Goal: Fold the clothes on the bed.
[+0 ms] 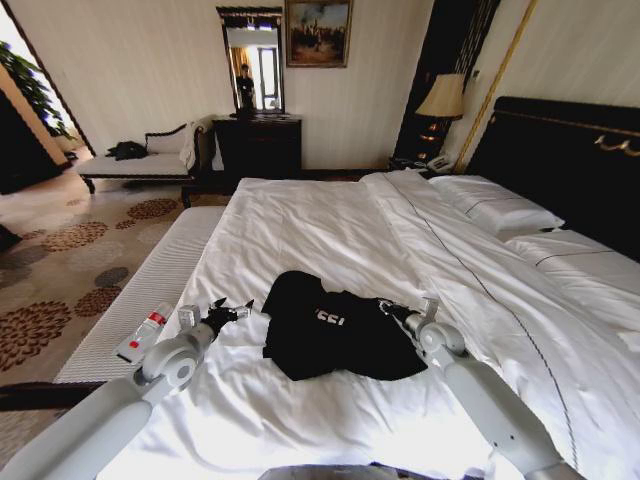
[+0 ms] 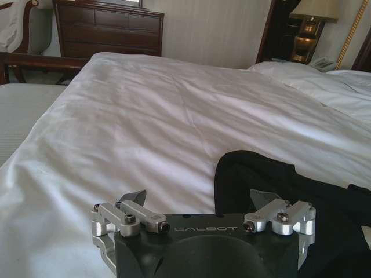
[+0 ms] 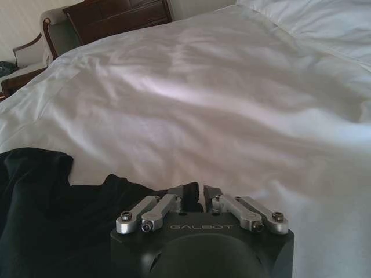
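left pincer (image 1: pixel 228 312) wide, empty, just beside black soft top w/ white lettering (image 1: pixel 335 335), crumpled mid white-sheeted bed (image 1: pixel 330 230). right pincer (image 1: pixel 400 312) narrow, at top's right edge; hold unclear. risk: pinching sheet w/ fabric, or thin grip slipping.

1. The room is lit by daylight entering at the head view's upper left edge.
2. No glow is given by the lamp (image 1: pixel 443 98) beside the headboard.
3. The white duvet (image 1: pixel 330 230) is nearly washed out.
4. Detail is swallowed in the black top (image 1: pixel 335 330).
5. Straight lines are bowed near the head view's edges.
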You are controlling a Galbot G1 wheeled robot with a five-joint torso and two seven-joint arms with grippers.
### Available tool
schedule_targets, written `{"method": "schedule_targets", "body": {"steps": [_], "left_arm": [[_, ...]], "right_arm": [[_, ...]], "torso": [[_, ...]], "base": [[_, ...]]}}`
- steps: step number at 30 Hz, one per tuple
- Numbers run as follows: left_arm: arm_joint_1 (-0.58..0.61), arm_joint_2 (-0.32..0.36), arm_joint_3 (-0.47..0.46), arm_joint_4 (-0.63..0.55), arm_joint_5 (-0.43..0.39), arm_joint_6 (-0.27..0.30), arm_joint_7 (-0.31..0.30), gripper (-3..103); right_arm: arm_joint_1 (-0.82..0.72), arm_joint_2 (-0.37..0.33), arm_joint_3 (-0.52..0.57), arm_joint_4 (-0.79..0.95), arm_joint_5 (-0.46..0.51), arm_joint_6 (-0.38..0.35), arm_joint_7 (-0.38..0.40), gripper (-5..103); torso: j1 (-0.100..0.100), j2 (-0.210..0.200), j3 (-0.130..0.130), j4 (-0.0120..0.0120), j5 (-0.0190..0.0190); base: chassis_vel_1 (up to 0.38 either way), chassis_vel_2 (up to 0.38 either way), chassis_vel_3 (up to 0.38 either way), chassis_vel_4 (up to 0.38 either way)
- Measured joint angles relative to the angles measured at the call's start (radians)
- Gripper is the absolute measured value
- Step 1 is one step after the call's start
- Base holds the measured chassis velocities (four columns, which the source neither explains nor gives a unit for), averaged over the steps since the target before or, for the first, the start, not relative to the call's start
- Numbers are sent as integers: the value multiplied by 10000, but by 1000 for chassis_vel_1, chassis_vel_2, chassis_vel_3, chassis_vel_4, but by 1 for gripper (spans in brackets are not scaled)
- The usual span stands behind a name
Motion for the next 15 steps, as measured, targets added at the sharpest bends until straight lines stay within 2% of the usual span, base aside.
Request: {"method": "schedule_targets", "body": {"steps": [1, 3, 6, 13, 15], "left_arm": [[-15, -14, 7, 23, -13, 0, 3, 100], [-47, -42, 23, 64, -26, 0, 7, 100], [-119, -73, 61, 94, -35, 0, 9, 100], [-571, -57, 175, 30, -38, 0, 61, 100], [-1116, -26, 545, 79, -51, 0, 151, 100]], "right_arm": [[-22, 3, 0, 31, 4, -4, 11, 18], [-53, 6, 1, 116, 24, -15, 38, 7], [-55, 2, 9, 214, 63, -18, 70, 1], [115, -17, -99, 390, -78, 69, 187, 0], [161, -18, -182, 409, -328, 276, 196, 0]], "torso": [[0, 0, 0, 0, 0], [0, 0, 0, 0, 0], [0, 0, 0, 0, 0], [0, 0, 0, 3, 0], [0, 0, 0, 0, 0]], "base": [[0, 0, 0, 0], [0, 0, 0, 0], [0, 0, 0, 0], [0, 0, 0, 0], [0, 0, 0, 0]]}}
